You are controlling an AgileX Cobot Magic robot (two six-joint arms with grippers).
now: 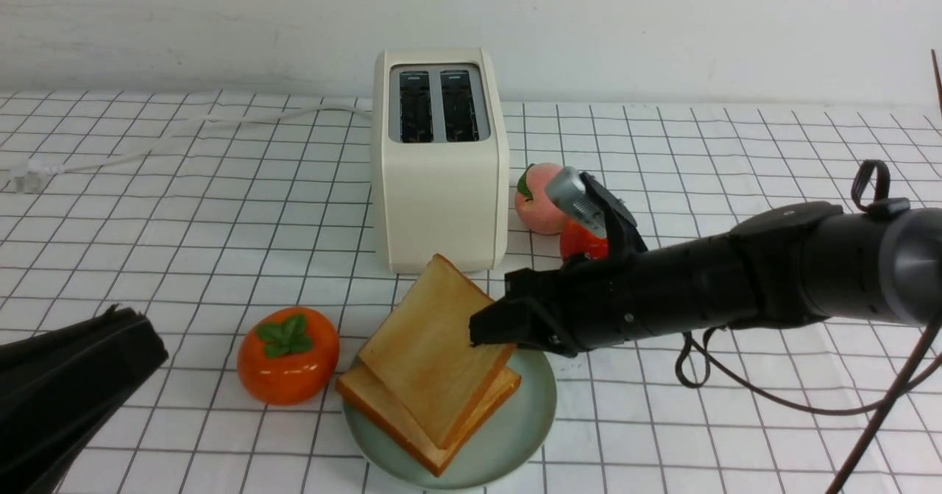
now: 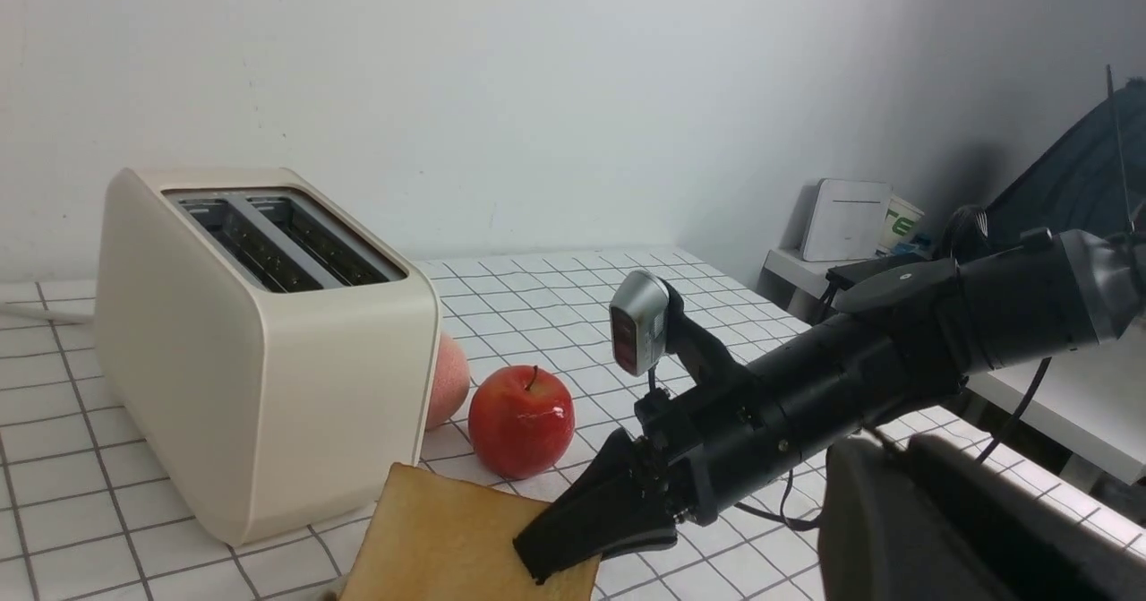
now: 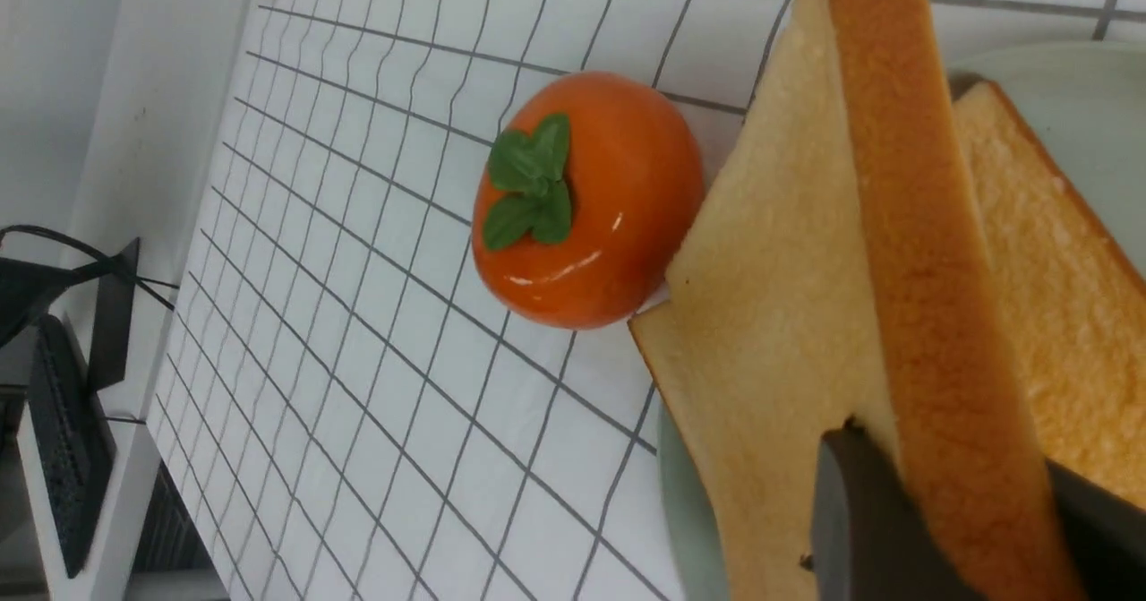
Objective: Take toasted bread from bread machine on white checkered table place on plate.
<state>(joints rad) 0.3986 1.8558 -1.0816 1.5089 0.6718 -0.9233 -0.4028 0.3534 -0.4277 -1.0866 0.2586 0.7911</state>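
The cream bread machine (image 1: 440,185) stands at the back of the white checkered table (image 1: 736,170), both slots empty. One slice of toasted bread (image 1: 366,397) lies flat on the mint-green plate (image 1: 526,420). A second slice (image 1: 427,343) leans on it, far corner raised. My right gripper (image 1: 491,332) is opening around that slice's right edge; the right wrist view shows a finger on each side of the crust (image 3: 931,314). My left gripper (image 1: 143,343) hangs shut and empty at the near left, away from the plate.
An orange persimmon (image 1: 288,355) sits just left of the plate. A peach (image 1: 541,199) and a red apple (image 1: 581,242) lie right of the bread machine, behind my right arm. The white cord (image 1: 184,129) trails off to the far left.
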